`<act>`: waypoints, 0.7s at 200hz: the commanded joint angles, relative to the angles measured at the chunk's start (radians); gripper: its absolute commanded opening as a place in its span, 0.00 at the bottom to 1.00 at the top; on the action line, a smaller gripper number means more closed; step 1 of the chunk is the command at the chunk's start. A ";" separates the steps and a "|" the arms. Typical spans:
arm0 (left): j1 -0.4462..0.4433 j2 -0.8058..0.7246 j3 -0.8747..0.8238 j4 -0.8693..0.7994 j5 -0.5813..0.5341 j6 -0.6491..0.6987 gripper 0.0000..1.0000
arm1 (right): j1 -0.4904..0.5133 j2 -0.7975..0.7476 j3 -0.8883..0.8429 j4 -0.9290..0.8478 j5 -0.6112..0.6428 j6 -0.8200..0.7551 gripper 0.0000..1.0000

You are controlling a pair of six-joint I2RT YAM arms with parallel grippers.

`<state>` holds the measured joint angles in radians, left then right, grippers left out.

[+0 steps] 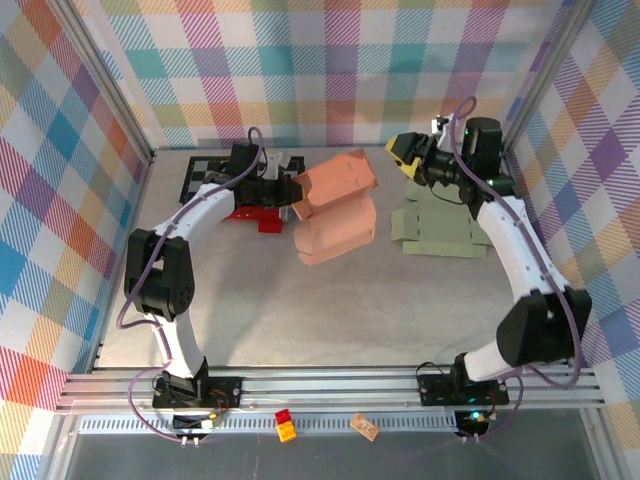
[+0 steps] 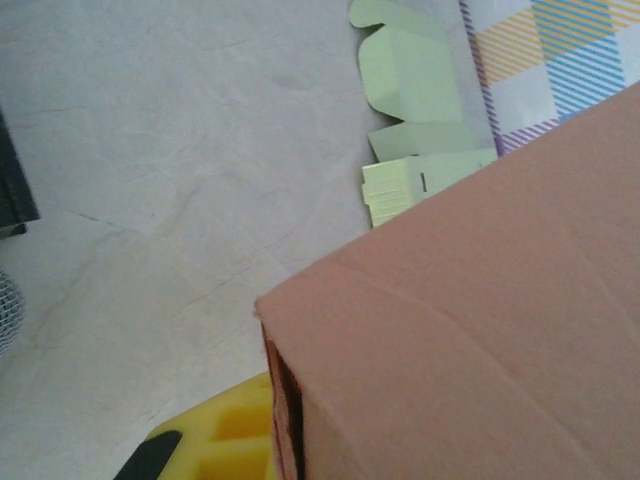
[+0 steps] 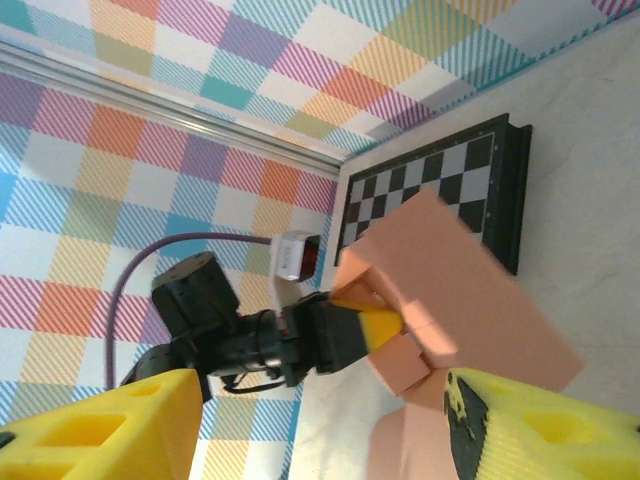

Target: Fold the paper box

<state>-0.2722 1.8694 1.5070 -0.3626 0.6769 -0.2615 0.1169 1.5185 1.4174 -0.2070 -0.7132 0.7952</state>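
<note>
Seemingly lifted near the surface's far edge, the salmon-pink paper box (image 1: 335, 185) is clamped in the left fingers (image 3: 365, 322). The right fingers (image 3: 100, 430) stand apart near a flat pale-green cardboard blank (image 1: 440, 230).

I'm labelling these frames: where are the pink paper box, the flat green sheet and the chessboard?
pink paper box (image 1: 335, 188), top view, on its upper face.
flat green sheet (image 1: 440, 235), top view, on its middle panel.
chessboard (image 3: 440, 165), right wrist view, on its checkered surface.
</note>
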 commanded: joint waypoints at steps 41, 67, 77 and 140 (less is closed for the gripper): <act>0.014 0.045 0.044 -0.019 0.099 -0.007 0.00 | -0.014 0.217 0.146 -0.141 -0.215 -0.256 0.63; 0.014 0.048 0.056 -0.032 0.101 -0.002 0.00 | -0.017 0.238 0.147 -0.161 -0.227 -0.289 0.62; 0.014 0.049 0.060 -0.038 0.101 0.001 0.00 | -0.020 0.242 0.145 -0.167 -0.218 -0.302 0.62; 0.014 0.058 0.066 -0.046 0.108 -0.001 0.00 | -0.023 0.294 0.155 -0.093 -0.292 -0.261 0.62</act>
<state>-0.2722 1.9106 1.5402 -0.3904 0.7517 -0.2649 0.0986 1.7924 1.5429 -0.3344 -0.9379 0.5373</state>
